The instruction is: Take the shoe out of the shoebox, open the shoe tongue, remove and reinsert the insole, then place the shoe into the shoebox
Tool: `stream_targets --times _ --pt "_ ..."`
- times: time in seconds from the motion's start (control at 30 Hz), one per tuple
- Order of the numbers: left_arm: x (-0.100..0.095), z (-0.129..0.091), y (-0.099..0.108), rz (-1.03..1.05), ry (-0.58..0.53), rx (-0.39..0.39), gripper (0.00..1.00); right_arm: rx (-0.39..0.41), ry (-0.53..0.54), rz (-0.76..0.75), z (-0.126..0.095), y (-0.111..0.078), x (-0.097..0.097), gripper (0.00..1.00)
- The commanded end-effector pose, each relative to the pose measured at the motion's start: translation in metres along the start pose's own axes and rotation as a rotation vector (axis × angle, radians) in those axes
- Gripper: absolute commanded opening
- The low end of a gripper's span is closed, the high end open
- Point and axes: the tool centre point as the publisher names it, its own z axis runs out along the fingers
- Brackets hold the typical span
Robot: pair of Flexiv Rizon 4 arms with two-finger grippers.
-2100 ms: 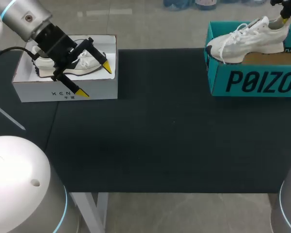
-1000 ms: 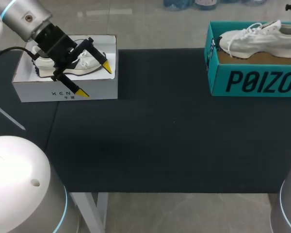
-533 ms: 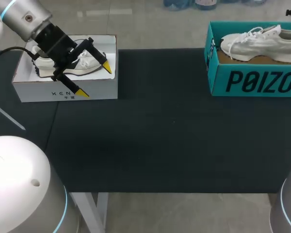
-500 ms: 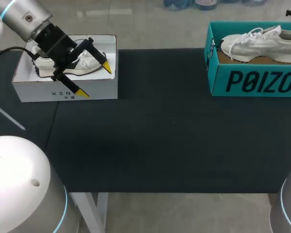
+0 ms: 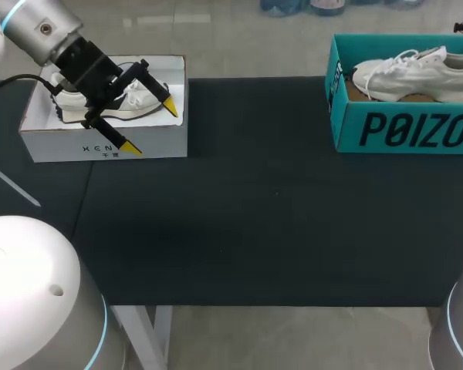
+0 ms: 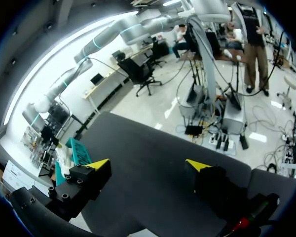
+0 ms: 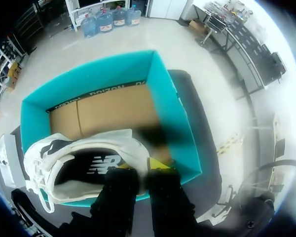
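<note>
- Right gripper point(image 7: 144, 170): fingers nearly together, clamped on the heel collar of the shoe point(image 7: 84, 163). One finger sits inside the opening and the other outside, behind the heel.
- One yellow tip shows right at the heel edge; a bit of the other shows inside the shoe's opening.
- In the head view only a bit of that gripper shows, at the far right edge above the heel.
- Shoe point(image 5: 413, 73): white and upright, inside the teal box point(image 5: 401, 127). Its toe points toward the table's middle and its heel toward the right edge.
- In the right wrist view the shoe lies along the box wall point(image 7: 173, 116) nearest the gripper, with bare cardboard floor ahead of it.
- A dark insole with a white logo shows inside the shoe. The laces are loose and looped up over the tongue.
- Can't tell whether the heel rests fully on the box floor.
- Left gripper point(image 5: 150, 126): fingers spread wide with nothing between them point(image 6: 148, 164).
- It hangs over the white box point(image 5: 100, 146) at the far left of the mat point(image 5: 255, 216). One tip is over the second shoe point(image 5: 139, 96) in that box, the other over the box's front wall.
- The two boxes are well apart, with mat between them.
</note>
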Motion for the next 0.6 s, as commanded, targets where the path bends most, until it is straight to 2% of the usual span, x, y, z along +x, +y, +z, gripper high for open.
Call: stream_targets --times 0.03,0.4,0.6 --pt "0.001 0.000 0.000 0.000 0.001 -0.002 1.00 0.006 -0.002 -0.002 0.009 0.000 -0.002 0.00" --pt "0.001 0.000 0.000 0.000 0.001 -0.002 1.00 0.015 -0.031 -0.009 0.025 -0.008 -0.014 0.00" --pt "0.001 0.000 0.000 0.000 0.001 -0.002 1.00 -0.002 -0.034 -0.035 0.034 -0.012 -0.014 0.00"
